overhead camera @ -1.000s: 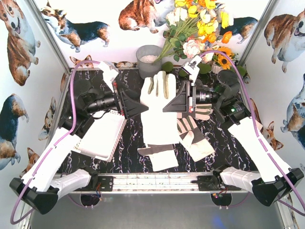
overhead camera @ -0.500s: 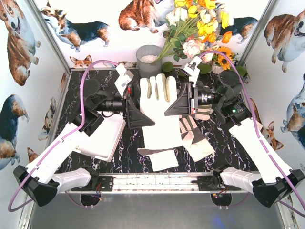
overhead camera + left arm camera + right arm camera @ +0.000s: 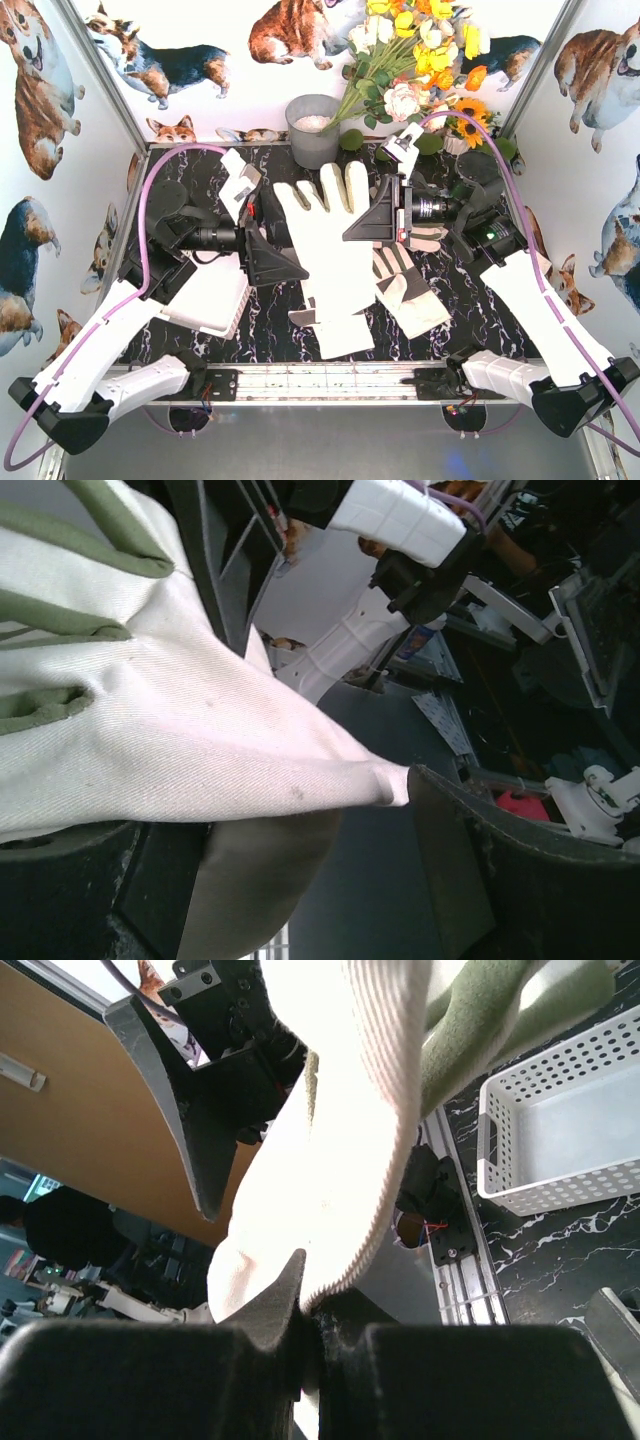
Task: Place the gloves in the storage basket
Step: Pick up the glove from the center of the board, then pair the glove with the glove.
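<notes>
Left fingers (image 3: 272,262) narrowed, floppy cream woven glove (image 3: 335,240) tilted

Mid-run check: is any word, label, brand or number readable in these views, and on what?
None readable.
The held glove, storage basket, grey bucket and corgi-print walls carry no lettering.
Left wrist view: a small bluish patch in the background may be a label, too blurred to read.

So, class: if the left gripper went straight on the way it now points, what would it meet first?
Probably the raised glove pinched by the right gripper; its cloth lies between the left fingers, so contact looks near.
</notes>
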